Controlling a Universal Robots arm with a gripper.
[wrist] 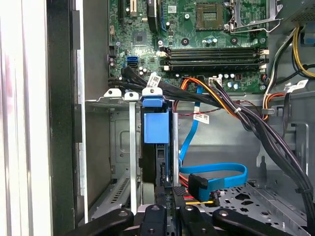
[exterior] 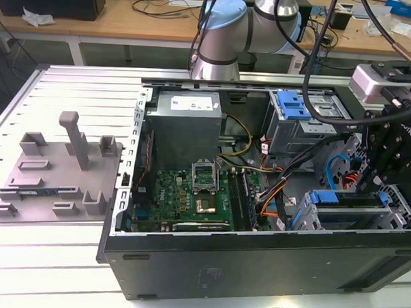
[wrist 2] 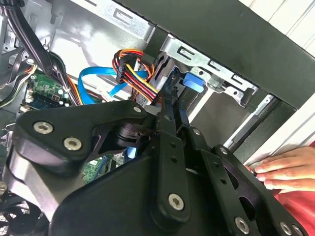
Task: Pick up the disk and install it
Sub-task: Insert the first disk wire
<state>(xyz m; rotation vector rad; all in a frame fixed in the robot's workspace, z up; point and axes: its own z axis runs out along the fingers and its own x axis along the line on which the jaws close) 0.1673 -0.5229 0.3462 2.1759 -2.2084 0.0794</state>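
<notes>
Here, the claw (wrist: 167, 209) is pinching its narrow fingers on the disk (wrist: 156, 129), which is sitting edge-on inside the drive cage (wrist: 120, 98), where nearby loose cables (wrist: 216, 179) are risking a snag.

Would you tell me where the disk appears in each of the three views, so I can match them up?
Exterior view: the disk sits in the lower drive cage, at the exterior view's right.
First wrist view: the disk stands edge-on in the cage slot, blue front toward the motherboard.
Second wrist view: its blue front is inside the cage, beside the coloured wires.
Shared landmark: the blue flat cable.
</notes>
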